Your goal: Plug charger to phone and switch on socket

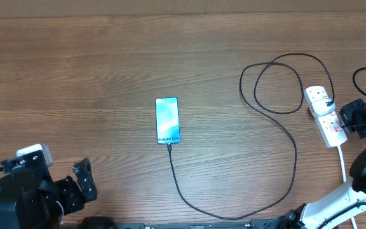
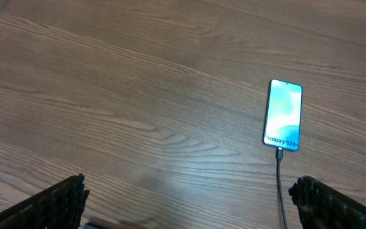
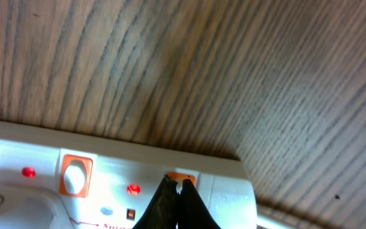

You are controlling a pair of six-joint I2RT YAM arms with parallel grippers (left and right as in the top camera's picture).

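The phone [image 1: 167,120] is laid on the table [image 1: 75,76], the charger [image 1: 295,159] joined at its lower edge. The right gripper [image 3: 177,183], pinched together, is pressed on the socket [image 1: 325,114], seemingly at a switch [image 3: 189,176]; the left gripper [image 1: 86,181] is held wide

A slim rectangular black-edged smartphone [image 1: 167,120] lies mid-table on the brown wooden table [image 1: 75,70]. A thin black charger cable [image 1: 295,159] meets its near end, runs toward the near table edge, curves right and loops back to the white elongated plastic power strip [image 1: 325,117] at far right. The right gripper [image 3: 176,186] touches the strip's end. The left gripper [image 1: 84,181] sits front-left, well apart.
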